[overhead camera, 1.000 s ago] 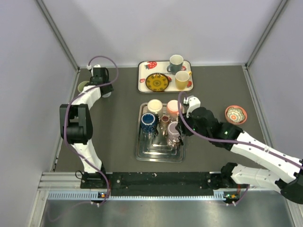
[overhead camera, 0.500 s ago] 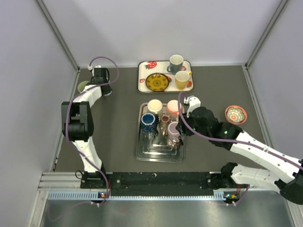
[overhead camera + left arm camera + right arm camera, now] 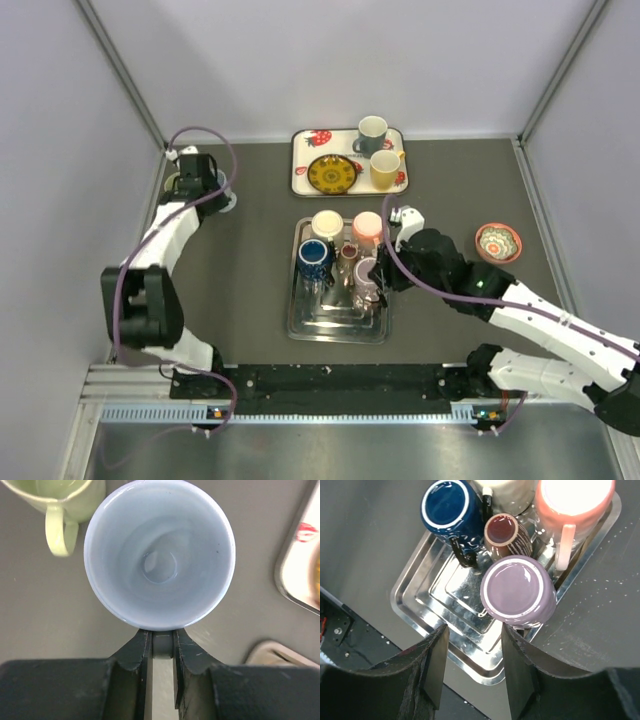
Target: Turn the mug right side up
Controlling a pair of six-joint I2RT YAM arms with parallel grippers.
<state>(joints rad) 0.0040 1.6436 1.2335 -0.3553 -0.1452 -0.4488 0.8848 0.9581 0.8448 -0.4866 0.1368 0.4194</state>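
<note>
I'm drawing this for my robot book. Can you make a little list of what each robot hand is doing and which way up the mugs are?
left gripper: shut on the handle of the pale blue mug
pale blue mug: right side up, its inside showing, next to a green mug
right gripper: open, over the purple mug
purple mug: upside down, bottom showing, in the metal tray
metal tray: holds other mugs too, crowded at one end

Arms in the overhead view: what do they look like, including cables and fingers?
Both the left arm and right arm have white links with black joints. A purple cable loops along each. The fingers are matte black and tapered.
</note>
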